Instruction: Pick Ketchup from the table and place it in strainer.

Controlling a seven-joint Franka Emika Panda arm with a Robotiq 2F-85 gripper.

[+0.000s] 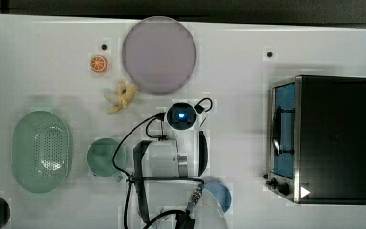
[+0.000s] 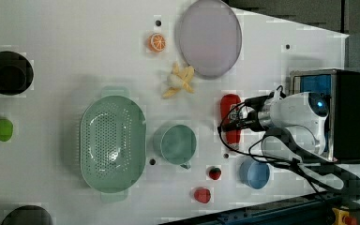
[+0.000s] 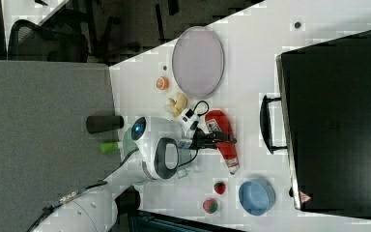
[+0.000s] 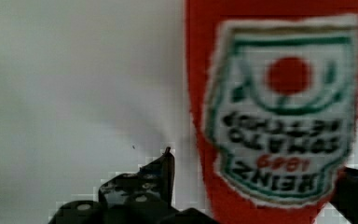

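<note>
I see the black gripper (image 4: 261,186) spread wide, straddling the red plush Ketchup (image 4: 279,116) bottle. Its rounded body may roll away if 1 finger touches first.

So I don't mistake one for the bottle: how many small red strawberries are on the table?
2. One small red strawberry lies beside the blue bowl; the other is nearer the table edge. The arm may hide more.

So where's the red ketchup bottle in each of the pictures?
Top view: the arm covers it.
Left view: Ketchup lies right of the green cup, below the purple plate.
Right view: Ketchup, below that plate.
Wrist view: Ketchup, label up.
</note>
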